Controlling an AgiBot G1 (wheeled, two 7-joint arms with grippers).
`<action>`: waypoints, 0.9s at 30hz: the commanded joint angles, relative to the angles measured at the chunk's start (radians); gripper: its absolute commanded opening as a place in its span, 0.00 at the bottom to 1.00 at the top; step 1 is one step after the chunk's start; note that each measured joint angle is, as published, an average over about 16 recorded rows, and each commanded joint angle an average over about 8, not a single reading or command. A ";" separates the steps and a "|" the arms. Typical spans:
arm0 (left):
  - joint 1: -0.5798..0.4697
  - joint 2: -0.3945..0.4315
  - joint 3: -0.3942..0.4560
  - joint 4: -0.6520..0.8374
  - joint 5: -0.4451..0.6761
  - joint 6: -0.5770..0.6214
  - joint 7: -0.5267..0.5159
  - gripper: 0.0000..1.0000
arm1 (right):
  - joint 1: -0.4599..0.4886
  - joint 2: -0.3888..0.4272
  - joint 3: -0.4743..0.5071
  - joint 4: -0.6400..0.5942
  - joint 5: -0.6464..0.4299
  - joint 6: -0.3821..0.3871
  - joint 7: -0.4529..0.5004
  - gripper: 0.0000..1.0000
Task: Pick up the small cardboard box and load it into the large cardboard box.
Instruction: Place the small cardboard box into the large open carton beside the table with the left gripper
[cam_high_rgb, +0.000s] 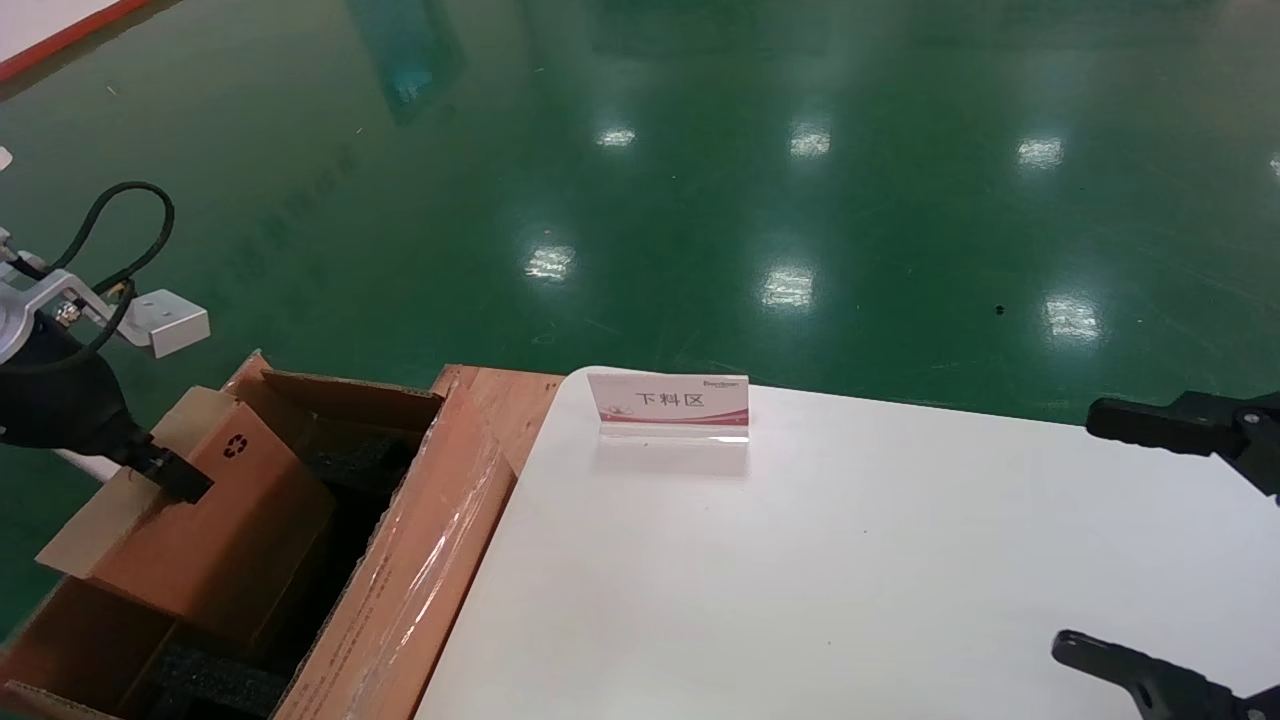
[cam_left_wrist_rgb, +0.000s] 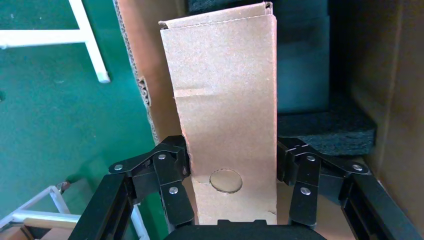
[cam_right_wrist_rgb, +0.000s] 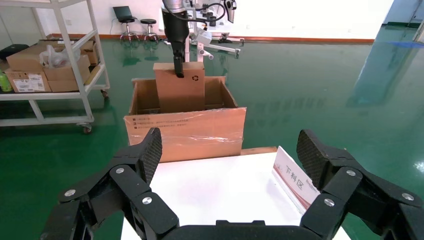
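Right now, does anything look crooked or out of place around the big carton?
The small cardboard box leans tilted, half inside the large cardboard box, not lying flat, with the left gripper shut on it. The right gripper hangs open over the white table.

Table sign (cam_high_rgb: 668, 407): "下料区". Small cardboard box (cam_high_rgb: 225, 510): recycling symbol.

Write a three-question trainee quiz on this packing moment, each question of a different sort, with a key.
1. True or false: the left gripper is clamped on the small cardboard box.
2. Multiple choice: the small cardboard box is A) flat on the white table, B) partly lowered into the large cardboard box, C) on the floor.
3. Fill in: the right gripper is ____ and holds nothing.

Key: 1 true; 2 B; 3 open.
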 joint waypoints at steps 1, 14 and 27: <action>0.011 -0.002 0.001 0.009 0.001 -0.009 0.005 0.00 | 0.000 0.000 0.000 0.000 0.000 0.000 0.000 1.00; 0.081 0.007 0.002 0.078 0.011 -0.068 0.050 0.00 | 0.000 0.000 -0.001 0.000 0.001 0.000 0.000 1.00; 0.196 0.037 0.003 0.146 -0.005 -0.118 0.059 0.00 | 0.000 0.001 -0.002 0.000 0.001 0.001 -0.001 1.00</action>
